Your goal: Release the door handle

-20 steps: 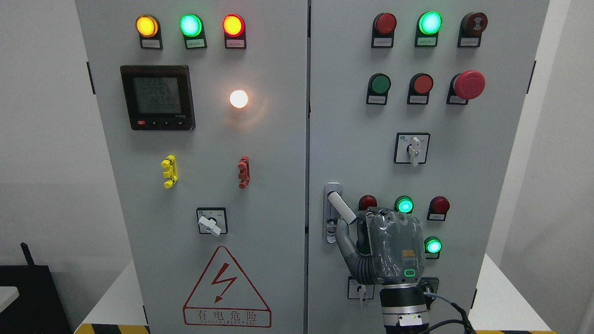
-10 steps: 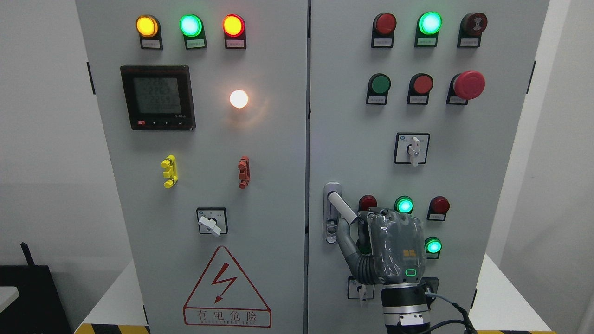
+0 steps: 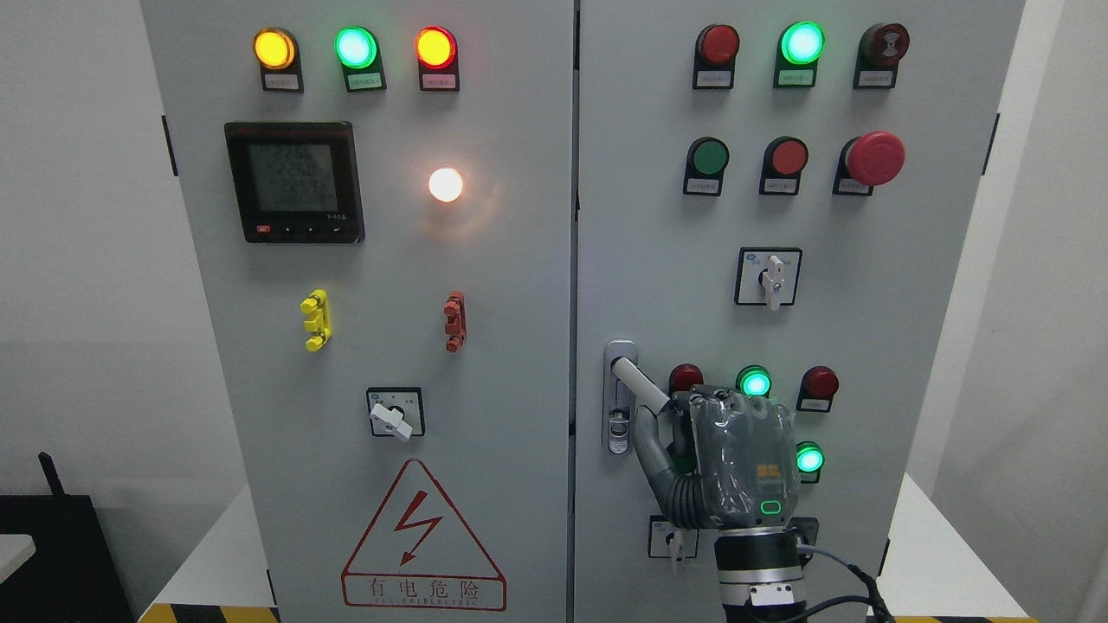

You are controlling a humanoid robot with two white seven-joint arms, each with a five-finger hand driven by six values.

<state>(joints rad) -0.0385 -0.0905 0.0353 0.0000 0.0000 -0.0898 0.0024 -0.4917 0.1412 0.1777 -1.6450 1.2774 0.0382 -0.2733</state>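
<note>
One hand in view, the right hand point(image 3: 727, 459), arm rising from the bottom edge right of middle; left arm not seen. Back of the hand faces the camera, fingers curled forward around the free end of the door handle point(image 3: 639, 383), thumb point(image 3: 649, 441) running up beneath it. Fingertips are hidden behind the palm, so grip tightness can't be read, but the hand looks closed on the lever, not spread.

Door handle: a white lever swung out of its metal lock plate point(image 3: 620, 396), angled down and to the right, at the left edge of the right door point(image 3: 866, 285). Just right of the handle, near the knuckles: a dark red lamp point(image 3: 686, 377), a lit green lamp point(image 3: 754, 382), another red lamp point(image 3: 819, 382). Below the handle, partly behind the wrist, a small selector switch point(image 3: 673, 538). Up from the handle: a rotary switch point(image 3: 769, 277), then the red mushroom stop button point(image 3: 874, 158). Left of the handle, across the seam, the left door point(image 3: 389, 285) with its hazard triangle point(image 3: 422, 536) and meter point(image 3: 294, 182).

Release looks not yet done. Risks, as a guess: fingers opening unevenly could drag the lever or tug the door; knuckles withdrawing sideways could bump the green lamp; a low retreat could knock the selector switch or snag the wrist cable point(image 3: 840, 575).
</note>
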